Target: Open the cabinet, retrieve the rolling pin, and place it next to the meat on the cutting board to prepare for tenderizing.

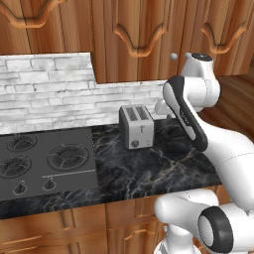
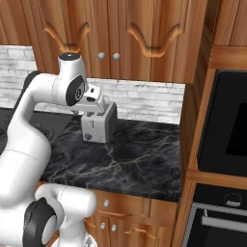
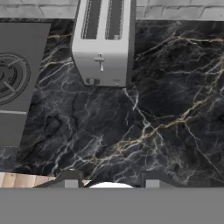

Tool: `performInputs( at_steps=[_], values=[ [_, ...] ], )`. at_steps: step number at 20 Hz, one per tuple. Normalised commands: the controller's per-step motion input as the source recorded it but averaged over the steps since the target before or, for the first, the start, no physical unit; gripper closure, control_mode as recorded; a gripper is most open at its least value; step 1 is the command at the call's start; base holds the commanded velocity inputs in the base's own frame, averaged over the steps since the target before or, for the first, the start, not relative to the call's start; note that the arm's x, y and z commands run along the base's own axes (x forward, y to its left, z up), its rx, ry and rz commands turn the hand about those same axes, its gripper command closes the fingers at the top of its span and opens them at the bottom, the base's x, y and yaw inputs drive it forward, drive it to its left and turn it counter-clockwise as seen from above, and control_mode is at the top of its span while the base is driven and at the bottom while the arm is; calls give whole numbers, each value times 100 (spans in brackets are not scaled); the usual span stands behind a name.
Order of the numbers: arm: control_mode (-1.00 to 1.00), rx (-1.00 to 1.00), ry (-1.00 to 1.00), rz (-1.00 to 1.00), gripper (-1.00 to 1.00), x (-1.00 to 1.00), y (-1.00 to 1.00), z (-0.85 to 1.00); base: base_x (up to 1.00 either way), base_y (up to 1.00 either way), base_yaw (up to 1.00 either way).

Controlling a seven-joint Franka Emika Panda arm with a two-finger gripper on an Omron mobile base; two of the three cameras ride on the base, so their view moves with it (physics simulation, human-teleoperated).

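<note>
The cabinet (image 2: 108, 34) filled the top of the right base frame, both doors closed. In the hand frame, the fingers (image 3: 111, 180) sat at bottom centre, partly apart and empty, above the dark tabletop (image 3: 166, 109), with the toaster (image 3: 103, 41) at upper centre.

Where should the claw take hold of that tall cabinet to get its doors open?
By one of the small round silver knobs on the cabinet, coming straight at the door's front. The knobs sit side by side where the two doors meet, so each door should swing outward from the middle.
</note>
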Motion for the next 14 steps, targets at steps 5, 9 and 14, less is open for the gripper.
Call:
performInputs(
  at_steps=[5,9,14],
  values=[
    [-100,0,-7,0,-100,-7,-1,4,0,0,0],
    [-100,0,-20,2,-100,-21,0,17,0,0,0],
    [-100,-8,-32,0,-100,-36,0,32,0,0,0]
  ],
)
